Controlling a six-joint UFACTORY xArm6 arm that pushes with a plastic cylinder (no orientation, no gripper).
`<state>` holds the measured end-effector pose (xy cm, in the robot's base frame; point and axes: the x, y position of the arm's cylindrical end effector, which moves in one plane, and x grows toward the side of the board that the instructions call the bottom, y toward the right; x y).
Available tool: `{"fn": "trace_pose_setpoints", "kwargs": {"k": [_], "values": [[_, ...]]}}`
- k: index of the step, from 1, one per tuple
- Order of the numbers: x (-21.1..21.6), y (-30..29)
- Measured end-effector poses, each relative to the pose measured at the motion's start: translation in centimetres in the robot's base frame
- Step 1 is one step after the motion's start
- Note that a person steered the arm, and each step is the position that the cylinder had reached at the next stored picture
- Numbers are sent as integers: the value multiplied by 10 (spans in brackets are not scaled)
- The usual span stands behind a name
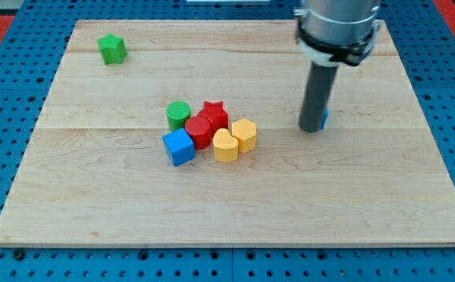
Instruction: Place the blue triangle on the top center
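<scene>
Right of board centre: my tip [312,129] touches the blue triangle [323,119], mostly hidden behind the rod on its right; bare rod, nothing gripped.

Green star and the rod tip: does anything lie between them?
No. In the camera view, only bare board separates the green star from my tip, which hides most of the blue block.

1. The arm's end [338,22], at the upper right of the frame, is a broad grey metallic cylinder.
2. A black band and a pale ring circle its lower edge.
3. Below hangs a straight, dark grey rod [318,90], smooth and matte.
4. My tip [312,129] is its blunt, flat-cut lower end.
</scene>
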<state>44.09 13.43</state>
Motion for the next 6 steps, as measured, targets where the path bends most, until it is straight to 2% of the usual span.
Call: {"fn": "trace_pose_setpoints", "kwargs": {"k": [1,2,4,5,6], "values": [[7,25],[-56,6],[-124,-83],[-164,-83],[-178,-43]]}}
